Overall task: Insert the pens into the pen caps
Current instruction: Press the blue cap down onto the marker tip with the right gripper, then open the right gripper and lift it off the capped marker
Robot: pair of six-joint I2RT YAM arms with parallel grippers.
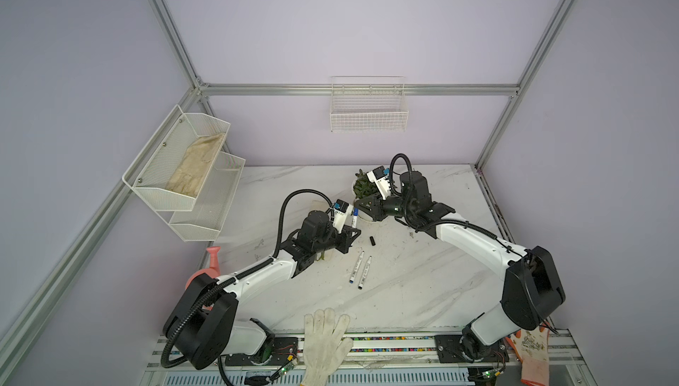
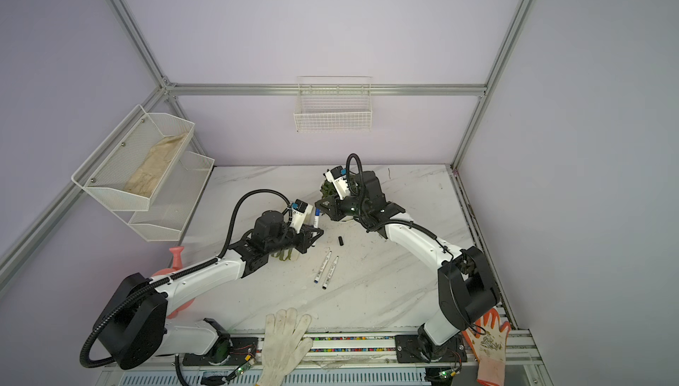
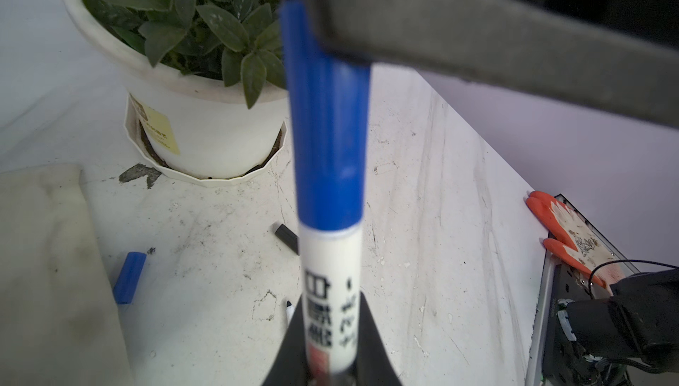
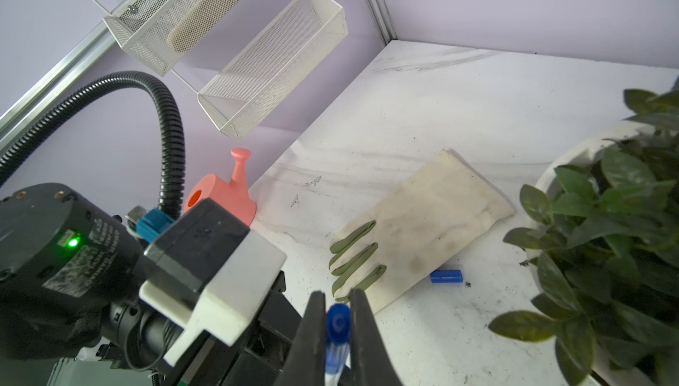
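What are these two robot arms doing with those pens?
They are putting caps on marker pens. The left arm holds a white pen in its jaws, while the right arm has its jaws shut on the blue cap at that pen's tip. The cap looks seated on the barrel. On the marble table lie two more pens, uncapped, with a loose black cap and a loose blue cap nearby.

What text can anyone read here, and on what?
Nothing reads cleanly.
On held pen, below blue cap: black print, blurred.
Pot label: yellow, print too faint.
Motor sticker: too small.
Table pens: labels too small.
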